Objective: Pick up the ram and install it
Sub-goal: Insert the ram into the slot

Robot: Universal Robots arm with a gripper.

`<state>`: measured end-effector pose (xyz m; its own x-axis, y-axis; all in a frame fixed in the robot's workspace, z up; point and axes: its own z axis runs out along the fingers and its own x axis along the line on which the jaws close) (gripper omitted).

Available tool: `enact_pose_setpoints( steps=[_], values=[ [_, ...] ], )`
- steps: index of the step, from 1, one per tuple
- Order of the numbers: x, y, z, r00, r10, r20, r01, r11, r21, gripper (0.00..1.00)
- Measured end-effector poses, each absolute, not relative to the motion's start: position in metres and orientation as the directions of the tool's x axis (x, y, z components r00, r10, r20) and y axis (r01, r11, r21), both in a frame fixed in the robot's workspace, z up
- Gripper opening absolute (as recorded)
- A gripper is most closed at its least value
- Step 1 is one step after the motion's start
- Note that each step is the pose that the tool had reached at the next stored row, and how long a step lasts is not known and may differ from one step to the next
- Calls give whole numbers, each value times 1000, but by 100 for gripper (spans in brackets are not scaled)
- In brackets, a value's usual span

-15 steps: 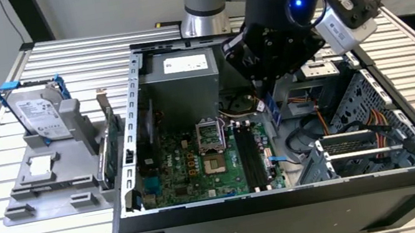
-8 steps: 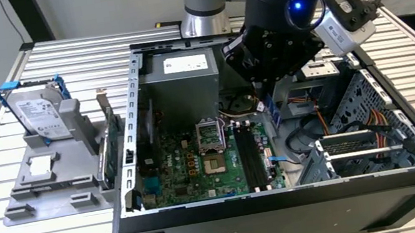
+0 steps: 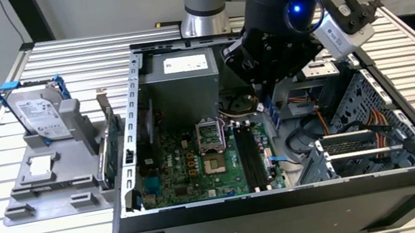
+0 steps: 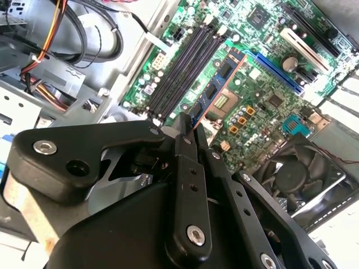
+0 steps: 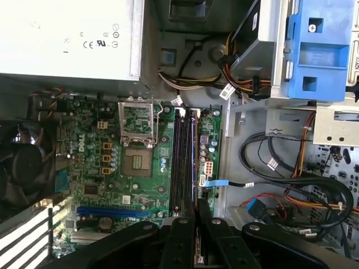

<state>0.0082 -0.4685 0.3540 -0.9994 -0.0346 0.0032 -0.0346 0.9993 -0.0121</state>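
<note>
In the exterior view we see our arm (image 3: pixel 203 0) come down from above, the wrist (image 3: pixel 281 3) tilted, the black pincer (image 3: pixel 264 89) pointing downward. In the second wrist view its fingers (image 4: pixel 186 168) are pressed together, clamping the ram (image 4: pixel 216 92) at one end.

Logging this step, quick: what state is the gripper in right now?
Gripper: closed, holding the ram above the motherboard.

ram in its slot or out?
Out. The gripper is shut on the ram, held above the motherboard; the memory slots look empty.
</note>
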Motion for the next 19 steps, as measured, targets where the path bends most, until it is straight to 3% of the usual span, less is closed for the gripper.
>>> enact_pose_setpoints(
  steps=[19],
  values=[
    [8, -468, 348, -999, -35, 3, -35, 999, -17, 0]
  ],
)
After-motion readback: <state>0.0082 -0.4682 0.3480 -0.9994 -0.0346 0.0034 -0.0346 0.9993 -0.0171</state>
